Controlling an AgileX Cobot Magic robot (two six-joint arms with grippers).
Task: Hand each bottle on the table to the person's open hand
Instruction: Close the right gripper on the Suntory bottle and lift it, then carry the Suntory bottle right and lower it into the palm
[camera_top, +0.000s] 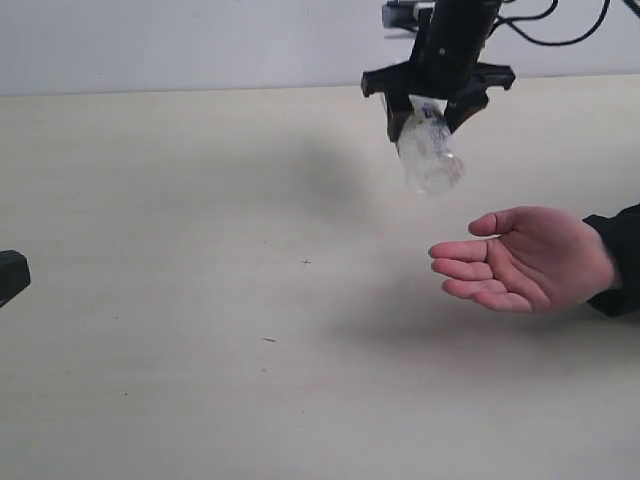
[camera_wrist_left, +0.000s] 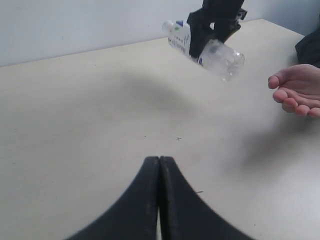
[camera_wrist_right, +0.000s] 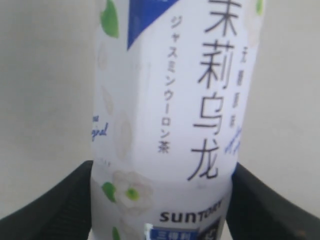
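The white-and-blue-labelled bottle (camera_top: 431, 158) hangs tilted above the table (camera_top: 200, 320), near the open hand (camera_top: 535, 262).

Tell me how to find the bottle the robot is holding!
Look above the beige table, at the black right gripper in the air. It grips a clear bottle with a white-and-blue label, tilted near the person's open hand. No other bottle shows.

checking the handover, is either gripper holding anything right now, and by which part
The right gripper holds the white-and-blue-labelled bottle in the air, clamped across its labelled mid-body. The left gripper is shut and holds nothing.
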